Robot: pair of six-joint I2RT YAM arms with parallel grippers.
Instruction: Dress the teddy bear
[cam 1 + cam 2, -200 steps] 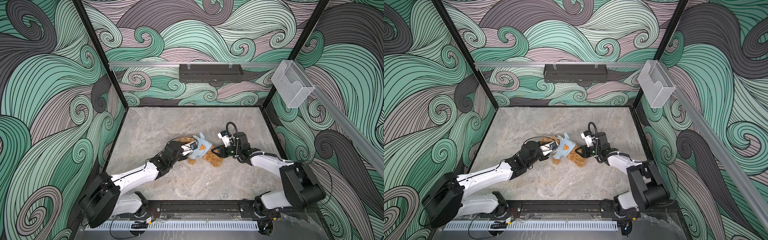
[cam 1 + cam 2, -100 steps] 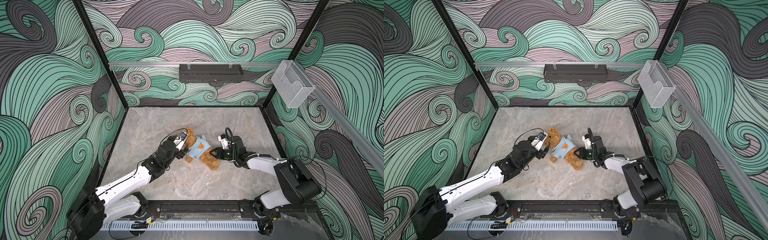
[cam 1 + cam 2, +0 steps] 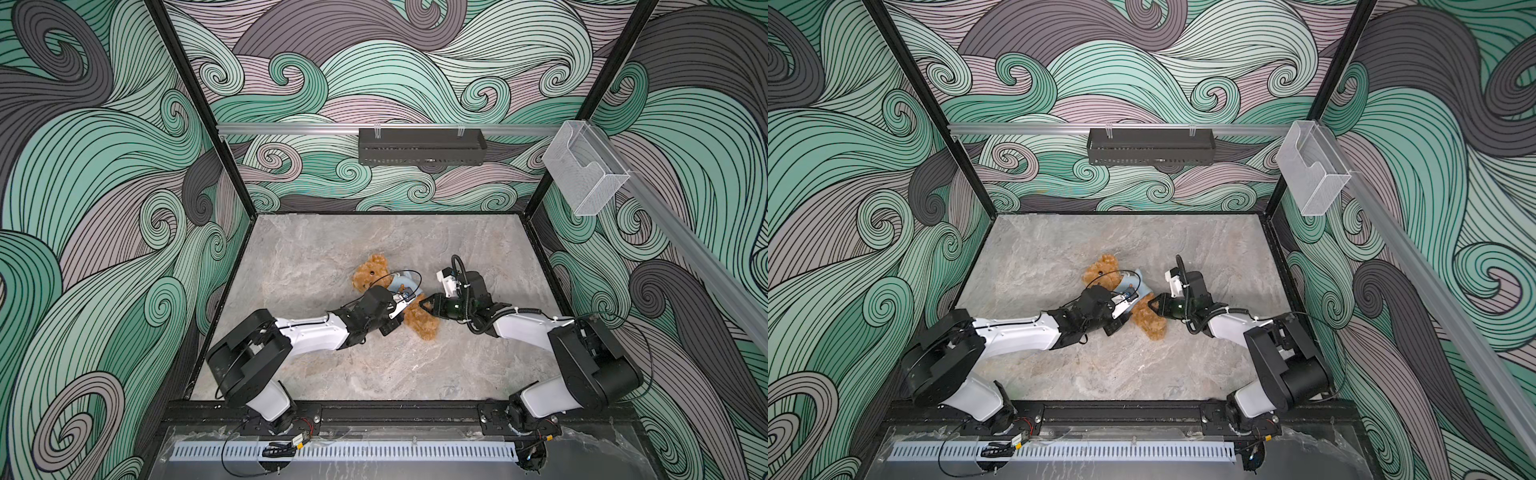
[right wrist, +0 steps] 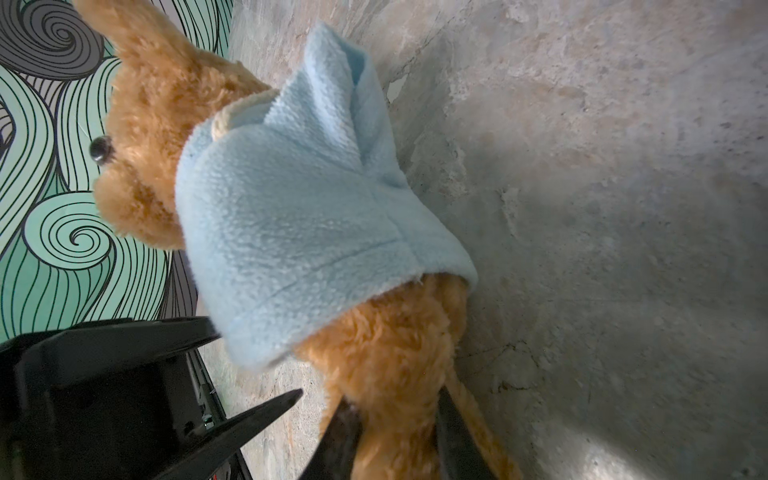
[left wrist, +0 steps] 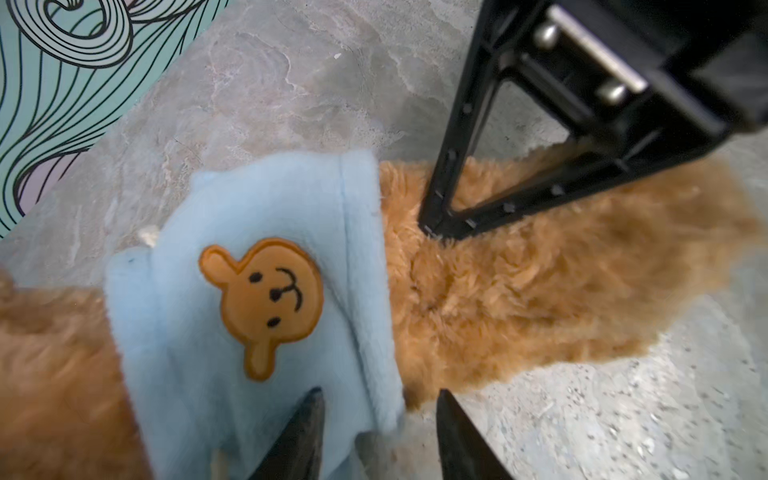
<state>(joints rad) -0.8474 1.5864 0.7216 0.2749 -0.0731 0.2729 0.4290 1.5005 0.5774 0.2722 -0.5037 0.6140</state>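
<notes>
- Teddy bear (image 3: 370, 277) lies on the tabletop (image 3: 316, 249), head toward ten o'clock, legs toward four.
- Right gripper (image 4: 392, 415) clamps a leg.
- Left gripper (image 5: 379, 392), jaws parted, straddles the hem of the light-blue hoodie (image 5: 249, 199); it looks nearest for tugging toward four.

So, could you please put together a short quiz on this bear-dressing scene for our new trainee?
1. True or false: the blue garment covers the head of the teddy bear.
2. What is the right gripper clamped on? A) the bear's leg B) the garment's hem C) nothing
3. Which motif does the garment's patch show?

Key: 1 false, the head is bare; 2 A; 3 a bear's face.
</notes>
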